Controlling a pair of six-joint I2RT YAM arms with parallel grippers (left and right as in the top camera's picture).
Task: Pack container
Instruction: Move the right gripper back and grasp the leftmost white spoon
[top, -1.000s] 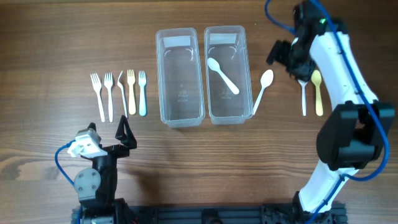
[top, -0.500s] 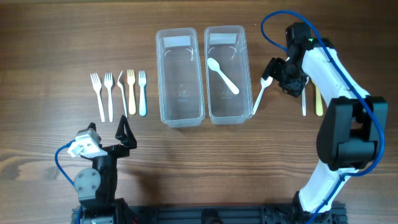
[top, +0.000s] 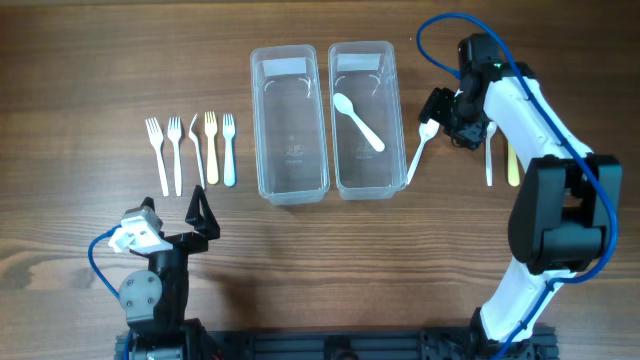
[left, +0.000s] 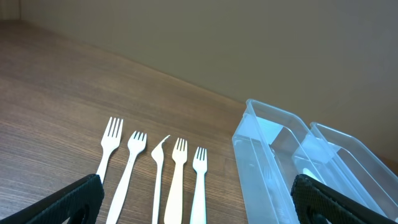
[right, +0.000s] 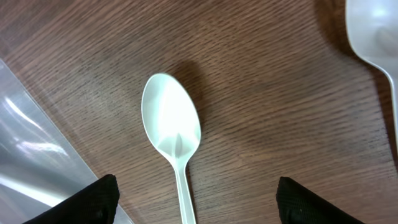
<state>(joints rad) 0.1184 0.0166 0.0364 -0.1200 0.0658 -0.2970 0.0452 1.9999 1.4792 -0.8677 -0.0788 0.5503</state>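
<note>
The right claw (right: 198, 202) hovers spread wide over a white spoon (right: 172, 127) that lies on the desk (right: 261, 93). The spoon is just right of the right container (top: 391, 100), in the upper right of the overhead frame. Another spoon (top: 358, 121) lies inside that container. The left claw (left: 199, 202), at lower left, gapes wide and empty. Embossed marks in the left container (top: 256, 120) are too small to read.

Just right of the right container (top: 362, 120) the white spoon (right: 173, 127) lies on bare surface (right: 267, 137) — room either side of its handle for the right gripper (right: 196, 193) and its fingers (right: 93, 202), though the container's clear wall stands close beside one; another spoon (right: 373, 37) lies farther right, apart.
</note>
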